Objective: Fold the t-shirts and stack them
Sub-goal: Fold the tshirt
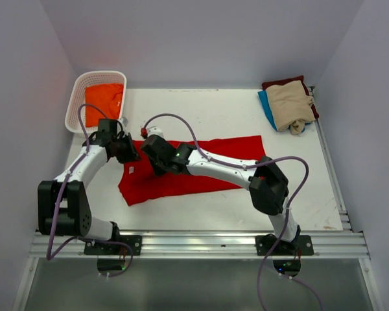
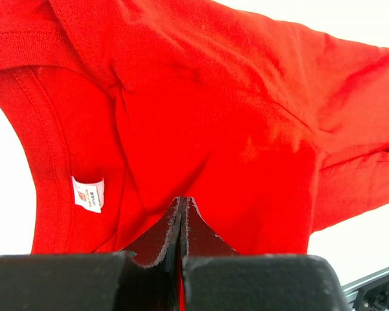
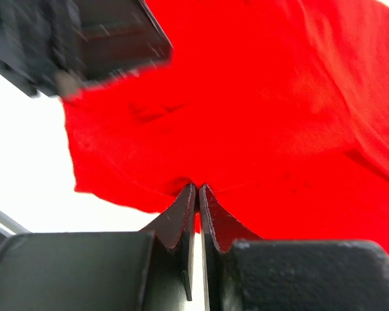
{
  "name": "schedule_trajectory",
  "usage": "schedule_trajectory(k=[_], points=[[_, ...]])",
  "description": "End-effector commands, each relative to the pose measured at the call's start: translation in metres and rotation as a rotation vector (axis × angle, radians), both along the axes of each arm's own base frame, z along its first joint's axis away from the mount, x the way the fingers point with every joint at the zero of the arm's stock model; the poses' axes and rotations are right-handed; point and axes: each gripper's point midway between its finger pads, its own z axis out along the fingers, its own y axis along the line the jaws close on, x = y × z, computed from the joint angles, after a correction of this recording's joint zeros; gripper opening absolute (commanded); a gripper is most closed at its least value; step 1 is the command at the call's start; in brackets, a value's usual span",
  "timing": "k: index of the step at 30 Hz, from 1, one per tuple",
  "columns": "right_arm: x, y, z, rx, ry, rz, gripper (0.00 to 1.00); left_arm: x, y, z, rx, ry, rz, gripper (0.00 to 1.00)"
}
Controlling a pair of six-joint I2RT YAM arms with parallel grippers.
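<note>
White slotted basket (image 1: 76, 103) at far left corner, white table (image 1: 207, 110), aluminium rail (image 1: 201, 241) along its near edge

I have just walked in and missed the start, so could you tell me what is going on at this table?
The robot is handling the red t-shirt, spread across the middle of the table. The left tool is shut on its cloth near the collar tag, and the right tool pinches an edge close by. An orange t-shirt lies in the white basket at the far left corner; a beige t-shirt tops a blue t-shirt and a maroon t-shirt at the far right.
</note>
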Motion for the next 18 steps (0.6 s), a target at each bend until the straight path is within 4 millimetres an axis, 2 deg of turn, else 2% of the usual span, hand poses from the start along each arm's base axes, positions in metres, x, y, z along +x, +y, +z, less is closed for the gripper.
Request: schedule_trajectory(k=[1,2,7,8,11,12,14,15,18], points=[[-0.009,-0.024,-0.008,-0.097,0.025,0.000,0.08,0.008,0.000,0.003,-0.017,-0.028,0.003,0.00],[-0.010,-0.027,-0.007,-0.096,0.025,-0.001,0.08,0.008,0.000,0.003,-0.017,-0.028,0.003,0.00],[-0.026,-0.045,-0.032,-0.134,0.083,0.010,0.15,0.008,0.000,0.001,-0.018,-0.019,0.001,0.00],[-0.029,-0.046,-0.035,-0.135,0.092,0.012,0.35,0.008,0.000,0.001,-0.018,-0.019,0.001,0.00],[-0.036,-0.055,-0.046,-0.160,0.128,0.010,0.51,0.009,0.001,-0.001,-0.014,-0.013,0.001,0.00],[-0.038,-0.058,-0.047,-0.164,0.131,0.007,0.64,0.008,0.001,-0.001,-0.014,-0.012,0.001,0.00],[-0.037,-0.059,-0.043,-0.153,0.121,0.001,0.70,0.009,0.001,-0.001,-0.014,-0.015,0.001,0.00],[-0.037,-0.061,-0.038,-0.145,0.113,-0.001,0.77,0.010,0.000,-0.002,-0.016,-0.015,0.001,0.00],[-0.034,-0.063,-0.028,-0.132,0.088,-0.019,0.80,0.012,-0.001,-0.002,-0.022,-0.018,0.000,0.00]])
